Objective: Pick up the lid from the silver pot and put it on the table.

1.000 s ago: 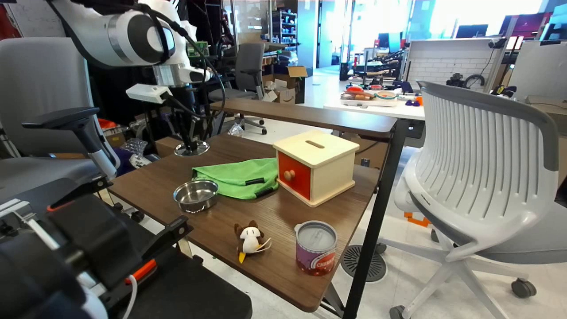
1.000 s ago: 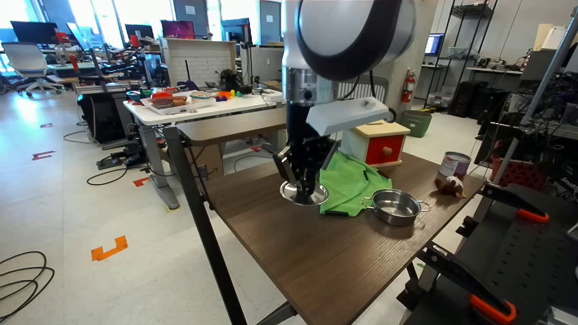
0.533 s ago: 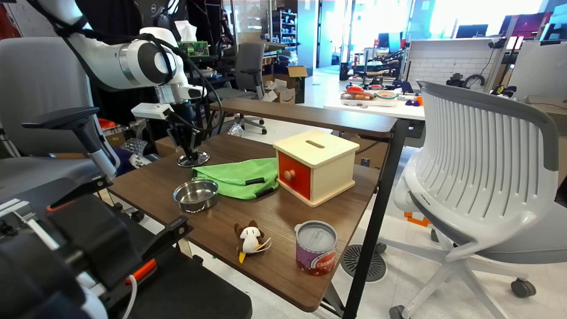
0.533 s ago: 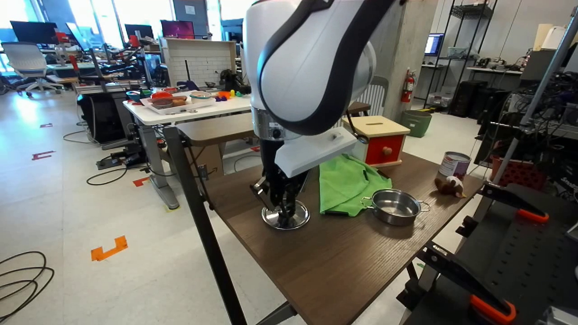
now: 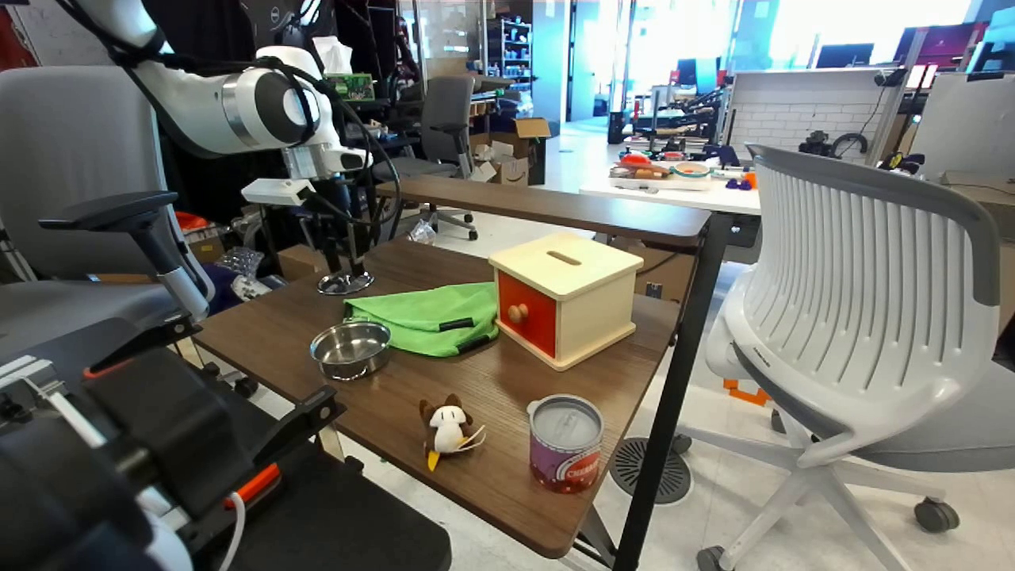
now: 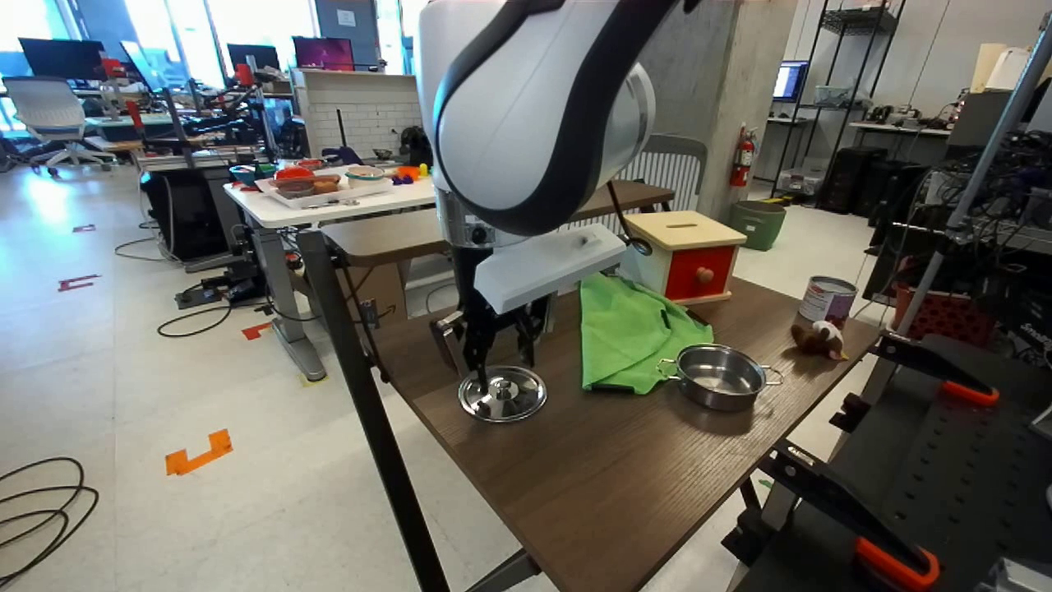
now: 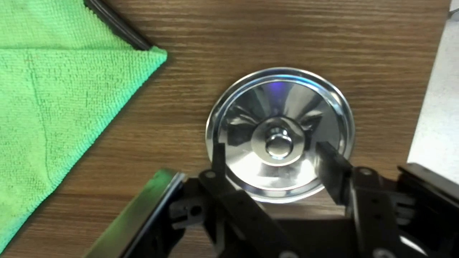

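The shiny lid [image 7: 279, 175] lies flat, knob up, on the brown table [image 6: 592, 485]; in an exterior view the lid [image 6: 503, 399] rests near the table's far corner, beside a green cloth. Above it, pointing down, is my gripper [image 7: 270, 145], its jaws apart on either side of the knob without touching it. An exterior view also shows the gripper [image 6: 505, 374] with spread fingers [image 6: 481, 362] just over the lid. Uncovered, the silver pot [image 6: 720, 380] stands on the table on the opposite side of the cloth; both exterior views show its inside.
The green cloth [image 7: 71, 114] lies between lid and pot. A wooden box [image 5: 567, 305] with a red door stands behind the cloth. A plush toy [image 5: 448, 428] and a tin can [image 5: 565, 452] sit toward one end. The table's edge runs close to the lid.
The gripper came down with the lid in its jaws until the lid met the table. Since then the jaws have parted and let go of the knob; the lid lies on the tabletop.
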`<action>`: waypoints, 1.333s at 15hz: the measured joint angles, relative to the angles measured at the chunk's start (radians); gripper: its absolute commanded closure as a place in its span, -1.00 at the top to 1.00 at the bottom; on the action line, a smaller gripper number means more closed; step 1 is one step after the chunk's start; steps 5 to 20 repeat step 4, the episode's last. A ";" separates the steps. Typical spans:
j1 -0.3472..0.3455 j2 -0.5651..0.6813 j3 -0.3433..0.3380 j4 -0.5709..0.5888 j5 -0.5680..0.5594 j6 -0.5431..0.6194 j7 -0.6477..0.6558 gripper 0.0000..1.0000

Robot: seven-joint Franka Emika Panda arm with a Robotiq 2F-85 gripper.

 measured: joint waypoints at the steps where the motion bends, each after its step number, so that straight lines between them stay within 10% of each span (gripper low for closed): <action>1: 0.000 -0.010 0.003 -0.003 0.000 0.000 0.000 1.00; 20: -0.006 -0.079 0.026 -0.046 0.000 -0.028 -0.026 0.99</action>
